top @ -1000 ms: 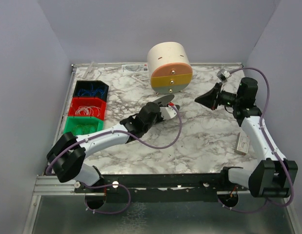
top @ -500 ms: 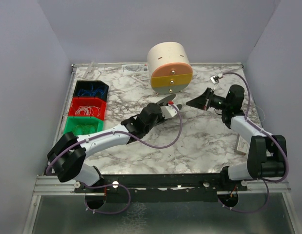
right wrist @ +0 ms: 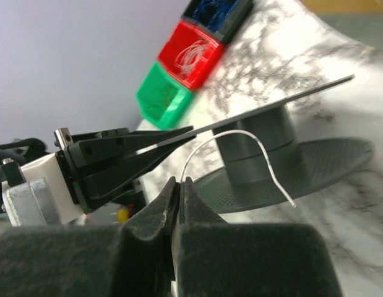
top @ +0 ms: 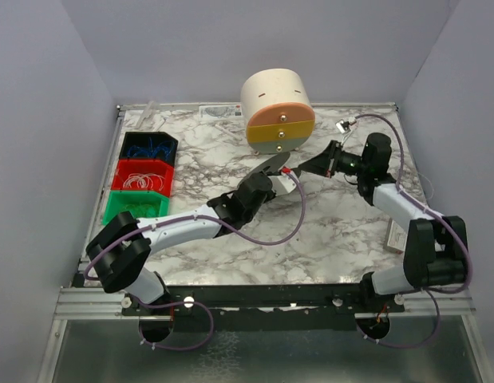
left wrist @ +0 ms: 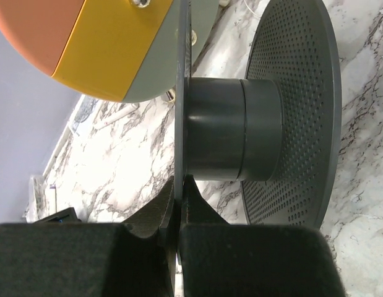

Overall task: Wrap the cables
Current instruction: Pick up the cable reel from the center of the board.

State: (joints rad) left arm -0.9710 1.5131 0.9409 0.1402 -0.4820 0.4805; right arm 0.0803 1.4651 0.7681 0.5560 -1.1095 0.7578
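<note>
A dark grey spool [top: 270, 167] with perforated flanges is held off the marble table [top: 334, 231]. My left gripper [top: 278, 175] is shut on the edge of one flange, seen clamped in the left wrist view [left wrist: 180, 183], with the spool's core [left wrist: 231, 130] bare. My right gripper [top: 306, 169] is just right of the spool. It is shut on a thin whitish cable [right wrist: 240, 133] that arcs from its fingertips [right wrist: 179, 183] over toward the spool's core [right wrist: 259, 139]; the cable's free end hangs loose above the lower flange.
A cream drum [top: 276, 100] with an orange, yellow and grey front stands behind the spool. Blue [top: 148, 147], red [top: 143, 175] and green [top: 135, 206] bins holding wires line the left edge. A small white box [top: 397, 237] lies at the right edge.
My right gripper has moved left with the cable, closing on the spool. My left arm has kept the spool roughly where it was.
</note>
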